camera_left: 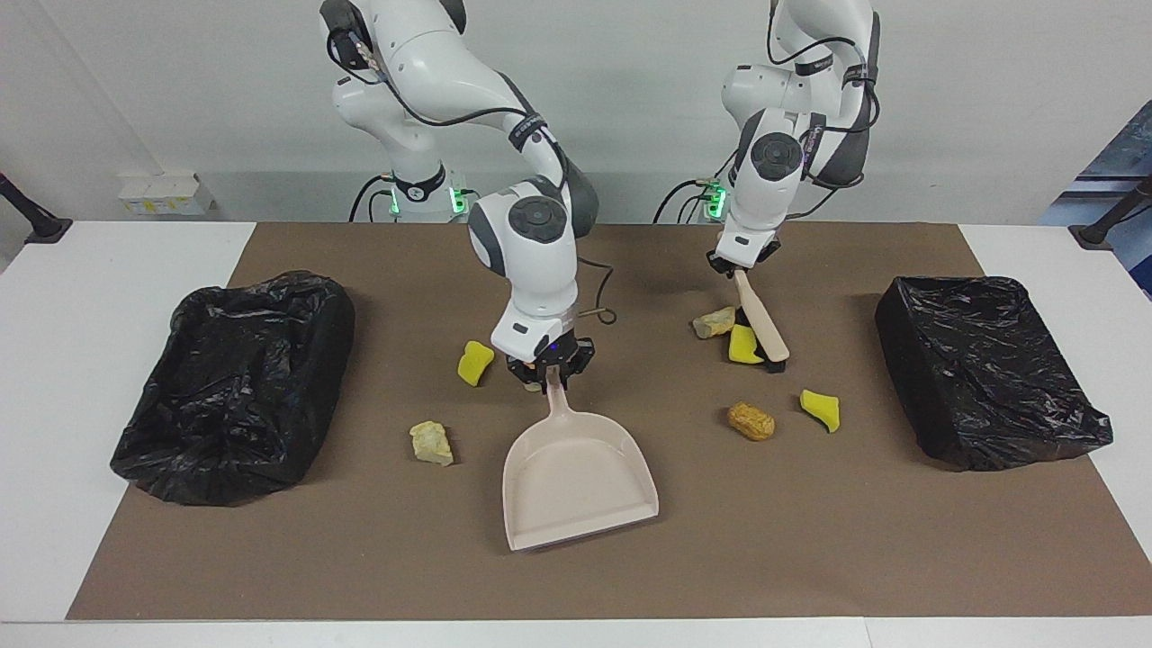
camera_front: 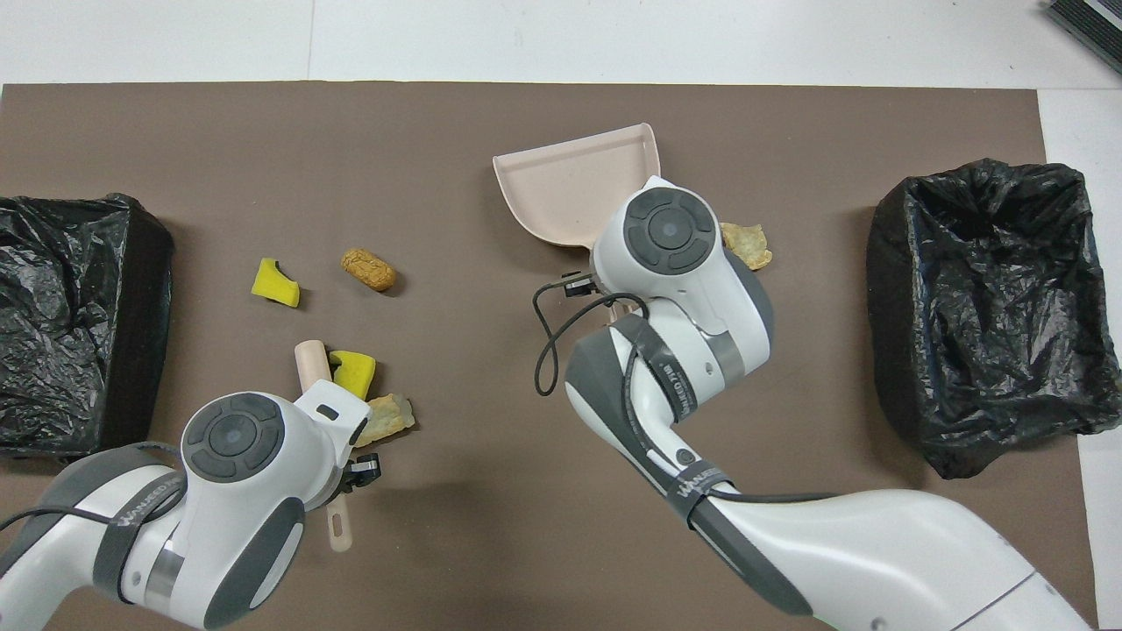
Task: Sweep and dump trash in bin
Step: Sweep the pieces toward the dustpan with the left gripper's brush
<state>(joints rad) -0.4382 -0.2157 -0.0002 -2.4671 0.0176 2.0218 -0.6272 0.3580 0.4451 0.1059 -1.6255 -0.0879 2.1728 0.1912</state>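
My right gripper (camera_left: 549,367) is shut on the handle of the beige dustpan (camera_left: 576,486), whose pan is held just above the mat with its mouth away from the robots. Toward the left arm's end, my left gripper (camera_left: 739,268) is shut on the beige brush (camera_left: 763,328). The brush slants down, its head against a yellow sponge (camera_left: 743,345) that touches a tan lump (camera_left: 715,322). Other trash lies loose: a brown bread lump (camera_left: 751,420) and a yellow piece (camera_left: 821,409) farther out, a yellow piece (camera_left: 474,362) and a pale lump (camera_left: 432,444) beside the dustpan.
Two black-lined bins stand on the brown mat (camera_left: 810,540): one bin (camera_left: 234,387) at the right arm's end, the other bin (camera_left: 985,369) at the left arm's end. A black cable loops beside the right wrist.
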